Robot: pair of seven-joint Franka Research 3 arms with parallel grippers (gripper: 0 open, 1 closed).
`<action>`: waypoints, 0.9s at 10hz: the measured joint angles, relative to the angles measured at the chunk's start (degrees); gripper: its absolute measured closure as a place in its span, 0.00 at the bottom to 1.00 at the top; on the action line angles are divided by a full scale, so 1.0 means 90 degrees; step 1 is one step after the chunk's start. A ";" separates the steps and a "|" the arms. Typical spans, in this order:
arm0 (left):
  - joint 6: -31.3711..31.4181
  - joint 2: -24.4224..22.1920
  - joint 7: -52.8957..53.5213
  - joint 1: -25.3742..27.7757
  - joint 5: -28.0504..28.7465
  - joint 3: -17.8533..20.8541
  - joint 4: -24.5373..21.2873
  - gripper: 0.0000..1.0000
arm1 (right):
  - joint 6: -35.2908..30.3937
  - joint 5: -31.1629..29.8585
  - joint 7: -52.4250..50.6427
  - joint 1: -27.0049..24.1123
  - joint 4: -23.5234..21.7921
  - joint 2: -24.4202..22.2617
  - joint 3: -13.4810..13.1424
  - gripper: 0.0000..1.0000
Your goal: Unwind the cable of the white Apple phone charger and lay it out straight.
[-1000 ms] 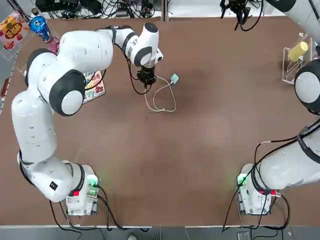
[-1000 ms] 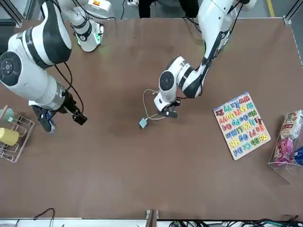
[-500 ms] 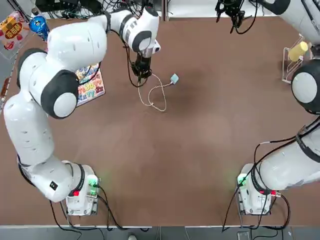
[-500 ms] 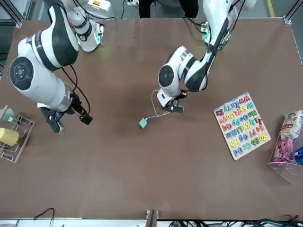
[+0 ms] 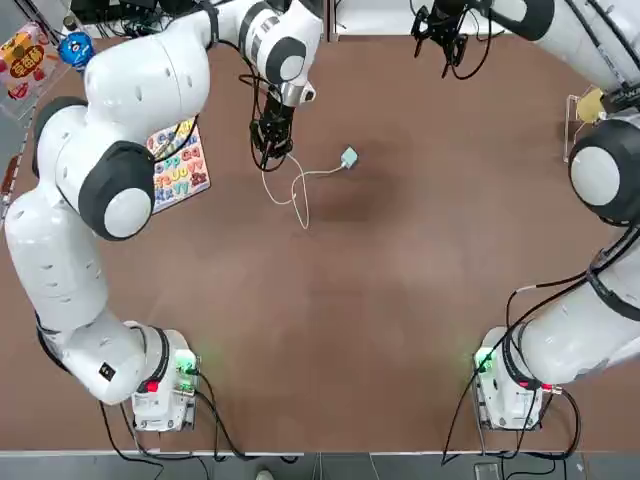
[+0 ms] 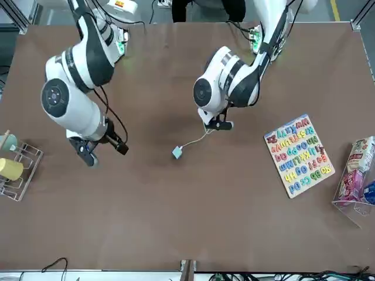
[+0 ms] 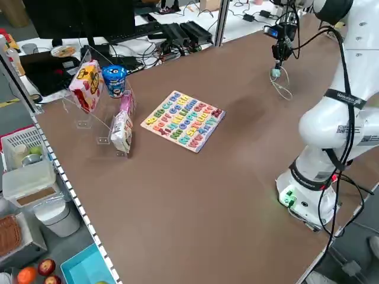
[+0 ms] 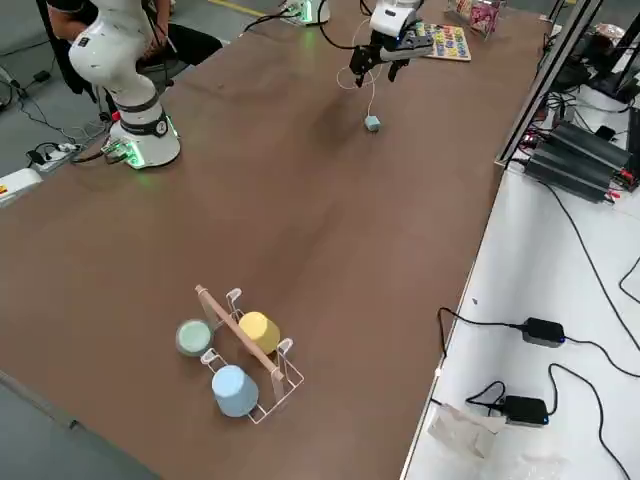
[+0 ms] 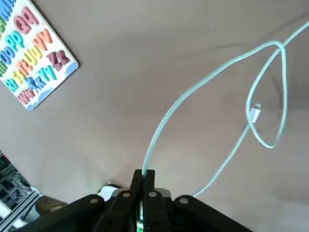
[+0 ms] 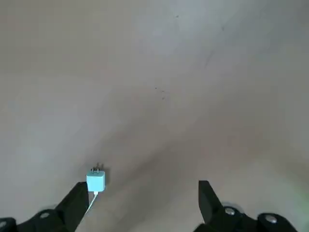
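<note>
Small pale teal-white plug block (image 5: 349,158): on brown tabletop (image 5: 400,300), right of left pincer (image 9: 148,171), nearer left arm. Slender white cord (image 9: 283,87): pinched in left pincer, left of block; slack loop, loose end crossing. Right pincer (image 10: 144,183): beyond block to right, spread wide, empty.

Letters on the puzzle board

Rows of coloured raised letters cover the alphabet board (image 6: 299,156); in the left wrist view, paired QQ, YY and UU read on it; lettering on the snack packets (image 7: 87,84) is too small to make out.
</note>
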 joint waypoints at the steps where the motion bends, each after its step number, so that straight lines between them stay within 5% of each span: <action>1: -0.0074 0.0007 -0.0064 -0.0028 0.0000 -0.0089 -0.0006 0.97 | 0.0121 -0.0007 0.0000 0.0119 0.0000 0.0111 0.0000 0.00; 9: 0.0304 0.0486 0.0171 -0.0220 0.0531 -0.0179 -0.0437 0.97 | 0.1015 -0.0019 0.0136 0.0814 0.0031 0.0974 -0.0046 0.00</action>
